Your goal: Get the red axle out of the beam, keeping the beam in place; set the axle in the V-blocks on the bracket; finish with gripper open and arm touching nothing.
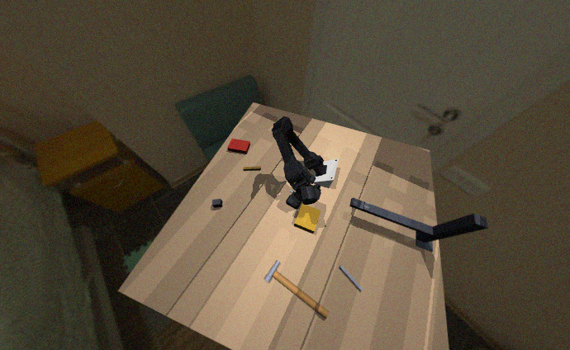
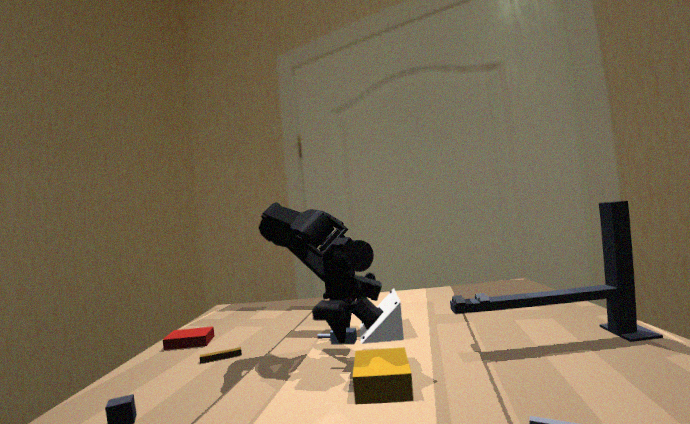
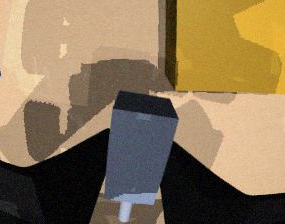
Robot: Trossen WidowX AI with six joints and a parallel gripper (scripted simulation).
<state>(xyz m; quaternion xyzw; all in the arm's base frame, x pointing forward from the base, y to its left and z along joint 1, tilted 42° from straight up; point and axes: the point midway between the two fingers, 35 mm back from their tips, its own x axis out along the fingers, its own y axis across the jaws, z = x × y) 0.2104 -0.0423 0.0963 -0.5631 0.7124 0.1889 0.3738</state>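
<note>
"How far has the task been brought?"
"A grey-blue block [image 2: 349, 335] [image 3: 141, 155] with a thin pin [image 2: 323, 335] [image 3: 124, 212] is gripped by the closed gripper [image 1: 301, 198] [image 2: 341, 337] [image 3: 137, 140], inward from the worktop's left edge."
"And the red axle?"
"It cannot be made out; whether it has been freed cannot be told. No axle is seen in the likely bracket [image 1: 391, 216] [image 2: 553, 297] by the right edge, so placing, release and withdrawal are left."

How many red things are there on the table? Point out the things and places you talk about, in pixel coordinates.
1: a red block [image 1: 239, 145] [image 2: 189, 337], near the thin brass bar [image 1: 251, 167] [image 2: 220, 355], toward the upper left in the top view. The arm [image 1: 294, 172] [image 2: 338, 273] may hide more.
</note>
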